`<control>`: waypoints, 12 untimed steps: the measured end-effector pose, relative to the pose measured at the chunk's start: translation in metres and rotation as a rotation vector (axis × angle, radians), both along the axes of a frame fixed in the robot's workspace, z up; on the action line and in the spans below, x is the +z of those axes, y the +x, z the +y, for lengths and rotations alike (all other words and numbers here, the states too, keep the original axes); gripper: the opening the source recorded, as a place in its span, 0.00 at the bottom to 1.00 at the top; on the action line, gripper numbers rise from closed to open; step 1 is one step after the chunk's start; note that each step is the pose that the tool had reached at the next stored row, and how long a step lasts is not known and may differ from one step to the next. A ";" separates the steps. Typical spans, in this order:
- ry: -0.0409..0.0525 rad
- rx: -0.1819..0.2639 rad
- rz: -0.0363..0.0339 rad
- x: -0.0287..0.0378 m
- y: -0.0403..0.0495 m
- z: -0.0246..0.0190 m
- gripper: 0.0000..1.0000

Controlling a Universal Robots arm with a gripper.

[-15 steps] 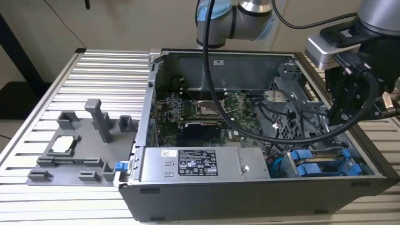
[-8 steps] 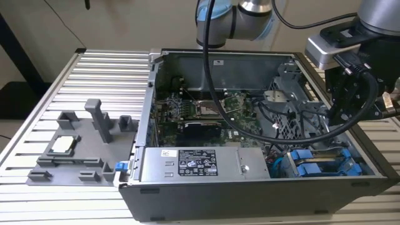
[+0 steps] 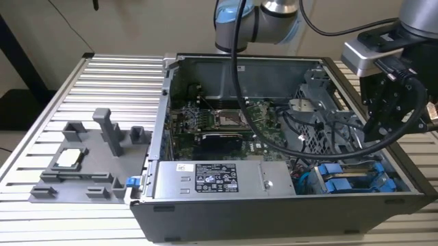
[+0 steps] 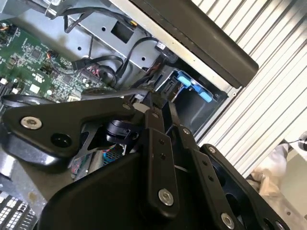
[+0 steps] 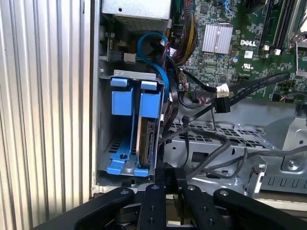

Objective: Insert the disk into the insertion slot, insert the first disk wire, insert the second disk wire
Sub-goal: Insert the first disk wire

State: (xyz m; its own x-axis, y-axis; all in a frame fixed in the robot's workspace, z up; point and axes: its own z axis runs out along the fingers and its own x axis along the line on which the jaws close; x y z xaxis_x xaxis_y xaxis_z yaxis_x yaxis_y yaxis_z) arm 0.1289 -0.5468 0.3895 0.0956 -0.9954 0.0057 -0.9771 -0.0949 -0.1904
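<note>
**DISK SEATED, GRIPPER AT BAY**

The disk (image 5: 145,139) stands edge-on inside the insertion slot (image 5: 106,143), at the lower right of the exterior view. The gripper (image 5: 167,173) hovers just beside it, fingertips drawn together. Whether they pinch a cable cannot be determined.

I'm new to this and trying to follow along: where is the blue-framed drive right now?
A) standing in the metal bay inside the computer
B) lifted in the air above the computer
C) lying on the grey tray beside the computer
A: the first wrist view shows the drive seated edge-on inside the metal bay.
</note>
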 end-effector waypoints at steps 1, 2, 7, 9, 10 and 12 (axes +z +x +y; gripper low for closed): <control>-0.0027 0.000 0.0101 -0.0002 0.0024 0.0000 0.19; -0.0051 0.000 0.0210 -0.0003 0.0047 0.0000 0.19; -0.0147 0.000 0.0818 -0.0011 0.0165 0.0000 0.19; -0.0162 0.000 0.1085 -0.0014 0.0211 0.0000 0.19; -0.0169 0.001 0.1229 -0.0016 0.0236 0.0000 0.19; -0.0180 0.001 0.1495 -0.0018 0.0282 0.0000 0.19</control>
